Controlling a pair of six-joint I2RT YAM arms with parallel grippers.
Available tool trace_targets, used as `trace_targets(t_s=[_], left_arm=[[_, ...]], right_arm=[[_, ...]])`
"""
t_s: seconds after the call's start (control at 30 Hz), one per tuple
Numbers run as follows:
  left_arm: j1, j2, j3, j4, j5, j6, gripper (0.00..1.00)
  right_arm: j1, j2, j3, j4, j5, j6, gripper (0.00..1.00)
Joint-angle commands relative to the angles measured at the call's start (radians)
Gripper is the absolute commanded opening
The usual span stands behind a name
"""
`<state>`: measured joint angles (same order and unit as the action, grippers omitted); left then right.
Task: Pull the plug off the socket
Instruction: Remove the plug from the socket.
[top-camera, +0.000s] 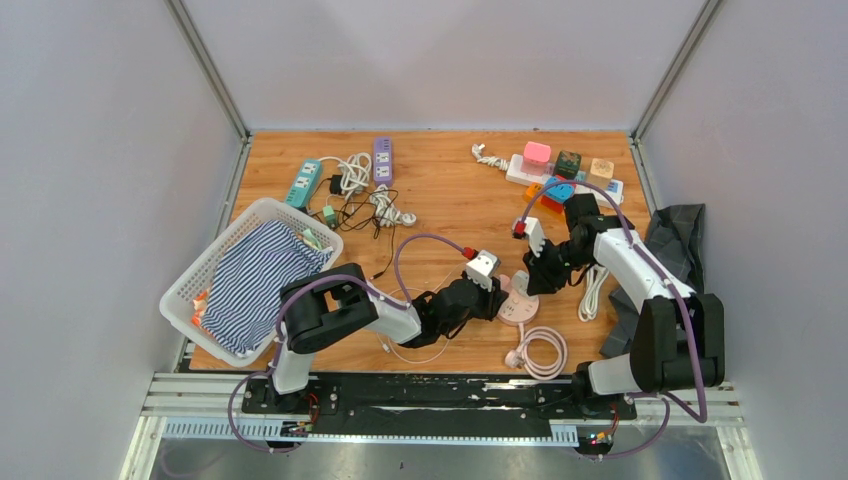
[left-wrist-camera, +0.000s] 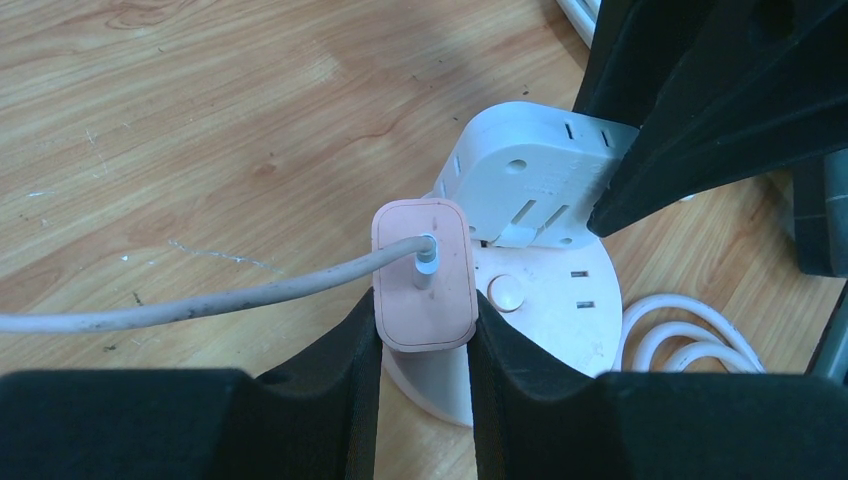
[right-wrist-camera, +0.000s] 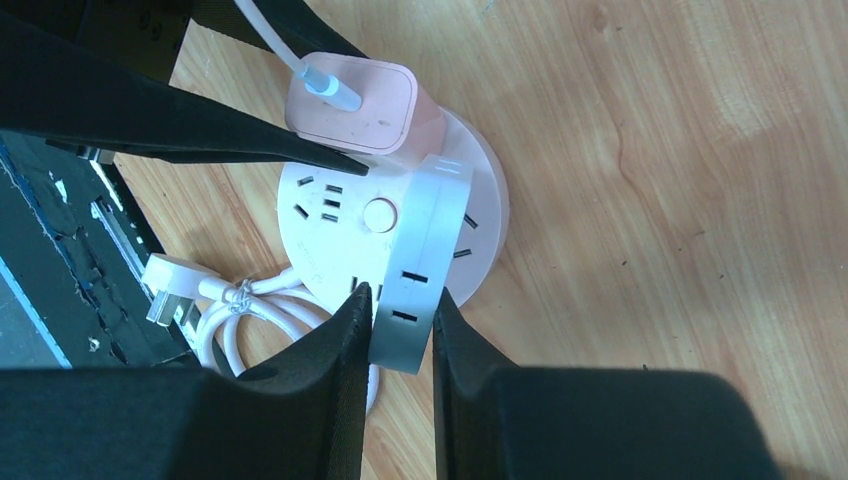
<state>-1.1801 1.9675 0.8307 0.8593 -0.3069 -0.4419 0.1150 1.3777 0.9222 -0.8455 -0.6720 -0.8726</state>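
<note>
A round pale-pink socket disc (top-camera: 520, 312) lies on the wooden table near the front centre. A pink square plug (left-wrist-camera: 425, 275) with a grey-white cable stands on its top face; its prongs are hidden. My left gripper (left-wrist-camera: 425, 312) is shut on the plug's two sides. The plug also shows in the right wrist view (right-wrist-camera: 355, 100). A white multi-outlet adapter (right-wrist-camera: 425, 260) stands upright on the disc (right-wrist-camera: 320, 240). My right gripper (right-wrist-camera: 400, 310) is shut on that adapter's lower end. In the top view both grippers, left (top-camera: 497, 290) and right (top-camera: 530, 283), meet over the disc.
A white basket (top-camera: 190, 285) with striped cloth sits at left. Power strips (top-camera: 303, 182) and tangled cables lie at the back left; a white strip with coloured adapters (top-camera: 560, 170) at the back right. A dark cloth (top-camera: 680, 235) lies right. The disc's coiled cord (top-camera: 540, 350) lies near the front edge.
</note>
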Motion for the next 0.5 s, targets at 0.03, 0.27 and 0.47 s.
trace_targets(t_s=[0.03, 0.27, 0.47], left_arm=[[0.005, 0.073, -0.002, -0.111, 0.063, -0.038, 0.00], [0.005, 0.075, -0.001, -0.111, 0.066, -0.040, 0.00], [0.005, 0.078, 0.004, -0.111, 0.071, -0.040, 0.00]], right_arm=[[0.007, -0.022, -0.002, -0.084, -0.116, 0.077, 0.00], [-0.027, -0.033, -0.026, 0.003, -0.017, 0.159, 0.00], [0.018, -0.032, -0.031, -0.098, -0.213, 0.043, 0.00]])
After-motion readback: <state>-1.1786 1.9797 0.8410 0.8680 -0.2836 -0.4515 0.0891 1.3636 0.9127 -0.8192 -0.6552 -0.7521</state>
